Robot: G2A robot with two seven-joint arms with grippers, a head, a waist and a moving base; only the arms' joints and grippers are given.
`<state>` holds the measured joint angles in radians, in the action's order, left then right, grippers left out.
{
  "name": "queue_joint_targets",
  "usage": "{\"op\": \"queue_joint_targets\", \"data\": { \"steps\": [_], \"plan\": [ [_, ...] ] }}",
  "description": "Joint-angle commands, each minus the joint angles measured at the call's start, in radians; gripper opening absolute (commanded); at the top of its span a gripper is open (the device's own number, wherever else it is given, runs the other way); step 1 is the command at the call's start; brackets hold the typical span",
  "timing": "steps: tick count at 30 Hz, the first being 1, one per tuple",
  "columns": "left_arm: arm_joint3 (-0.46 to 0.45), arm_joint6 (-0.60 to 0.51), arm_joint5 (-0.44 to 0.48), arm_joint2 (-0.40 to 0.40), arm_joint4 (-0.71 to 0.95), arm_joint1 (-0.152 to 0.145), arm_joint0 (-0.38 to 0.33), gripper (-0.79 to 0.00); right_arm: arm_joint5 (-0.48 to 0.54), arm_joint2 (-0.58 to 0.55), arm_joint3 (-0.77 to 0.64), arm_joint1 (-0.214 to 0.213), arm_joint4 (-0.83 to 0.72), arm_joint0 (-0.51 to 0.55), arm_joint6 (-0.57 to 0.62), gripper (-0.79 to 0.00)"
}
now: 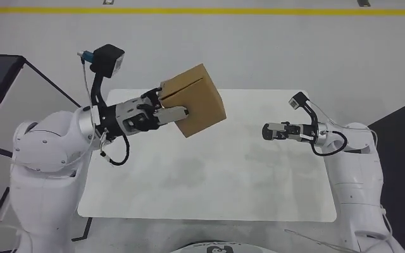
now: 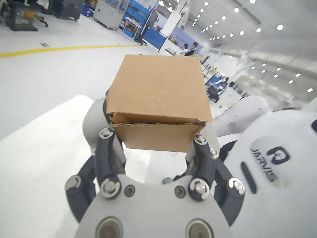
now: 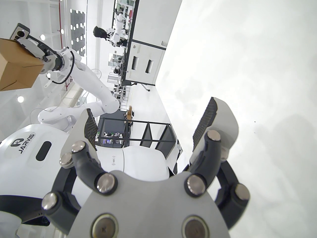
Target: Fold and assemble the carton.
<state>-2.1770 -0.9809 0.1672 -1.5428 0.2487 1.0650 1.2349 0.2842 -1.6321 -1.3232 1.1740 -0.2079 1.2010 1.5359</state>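
Note:
A brown cardboard carton (image 1: 195, 100), folded into a closed box, hangs tilted in the air over the far left part of the white table (image 1: 253, 190). My left gripper (image 1: 176, 114) is shut on the carton, one finger on each side wall; the carton (image 2: 158, 105) juts forward from between the fingers (image 2: 105, 147) in the left wrist view. My right gripper (image 1: 266, 132) stands open and holds nothing, low over the table's right side and well apart from the carton. In the right wrist view, the carton (image 3: 17, 65) is far off in the other arm's grasp, beyond my right gripper (image 3: 148, 122).
A black frame (image 1: 25, 76) stands off the table's far left corner. A yellow floor line (image 1: 202, 10) runs behind the table. The table's straight front edge (image 1: 209, 219) lies near my body.

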Motion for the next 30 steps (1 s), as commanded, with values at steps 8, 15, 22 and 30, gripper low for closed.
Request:
{"op": "queue_joint_targets", "data": {
  "steps": [8,15,22,30],
  "plan": [
    [0.002,0.031,-0.052,0.009,0.044,0.001,0.009,-0.785,0.000,0.000,0.000,0.000,0.000,0.000,0.000,0.000],
    [0.048,0.039,-0.235,0.055,0.383,0.008,0.057,-0.785,0.000,0.000,0.000,0.000,0.000,0.000,0.000,0.000],
    [0.062,0.085,-0.333,0.060,0.477,0.010,0.061,-0.785,0.000,0.000,0.000,0.000,0.000,0.000,0.000,0.000],
    [0.092,0.165,-0.393,0.071,0.718,0.021,0.094,-0.785,0.000,0.000,0.000,0.000,0.000,0.000,0.000,0.000]
  ]
}}
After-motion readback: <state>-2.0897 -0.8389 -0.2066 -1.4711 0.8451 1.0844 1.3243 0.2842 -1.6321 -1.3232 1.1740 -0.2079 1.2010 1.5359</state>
